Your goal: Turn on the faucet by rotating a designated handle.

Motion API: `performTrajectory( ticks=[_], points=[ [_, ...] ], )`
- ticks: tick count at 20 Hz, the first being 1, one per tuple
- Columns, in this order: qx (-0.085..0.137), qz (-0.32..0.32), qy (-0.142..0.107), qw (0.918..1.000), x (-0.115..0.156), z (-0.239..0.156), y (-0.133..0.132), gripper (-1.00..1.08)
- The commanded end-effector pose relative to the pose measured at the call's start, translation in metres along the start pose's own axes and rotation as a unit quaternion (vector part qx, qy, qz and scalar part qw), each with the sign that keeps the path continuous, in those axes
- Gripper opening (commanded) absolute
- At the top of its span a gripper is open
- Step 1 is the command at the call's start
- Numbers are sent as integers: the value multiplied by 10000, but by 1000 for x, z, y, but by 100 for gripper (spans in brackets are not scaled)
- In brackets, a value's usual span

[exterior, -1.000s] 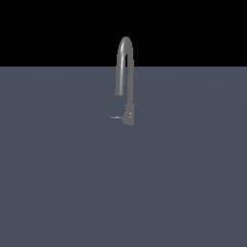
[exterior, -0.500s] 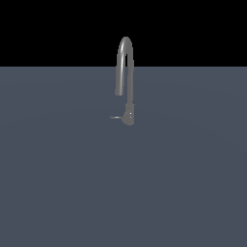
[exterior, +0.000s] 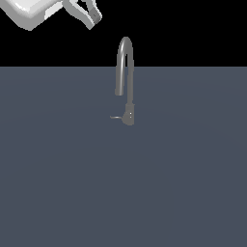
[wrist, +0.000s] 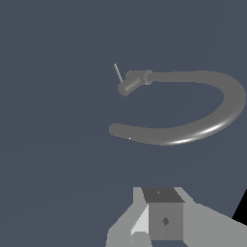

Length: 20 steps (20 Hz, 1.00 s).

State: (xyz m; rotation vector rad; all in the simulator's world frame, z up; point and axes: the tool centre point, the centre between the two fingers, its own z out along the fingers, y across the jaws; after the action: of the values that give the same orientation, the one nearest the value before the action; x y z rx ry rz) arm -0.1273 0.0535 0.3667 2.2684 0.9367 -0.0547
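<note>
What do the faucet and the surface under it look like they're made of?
Faucet: apparently brushed grey metal; a soft highlight runs along the spout's curve in the wrist view. Its thin handle looks the same. Surface: flat, matte slate-blue, with no texture or sheen; material unclear in this render.

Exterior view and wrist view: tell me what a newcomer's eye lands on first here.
The faucet stands out first: a tall arched grey spout rising alone from the middle of the flat grey surface. Its thin handle juts from the base toward the exterior view's left. The white gripper shows in that view's upper left corner, well clear of the faucet.
</note>
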Motion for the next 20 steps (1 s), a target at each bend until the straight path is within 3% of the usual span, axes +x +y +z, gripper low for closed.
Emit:
performTrajectory(
  ticks=[1,10,20],
  points=[
    [-258,-283,-19,9993,11,7,-4,-100],
    [-1062,-1148,-94,9877,41,33,-17,-100],
    [-1840,-1965,-167,9629,69,61,-29,-100]
  ],
)
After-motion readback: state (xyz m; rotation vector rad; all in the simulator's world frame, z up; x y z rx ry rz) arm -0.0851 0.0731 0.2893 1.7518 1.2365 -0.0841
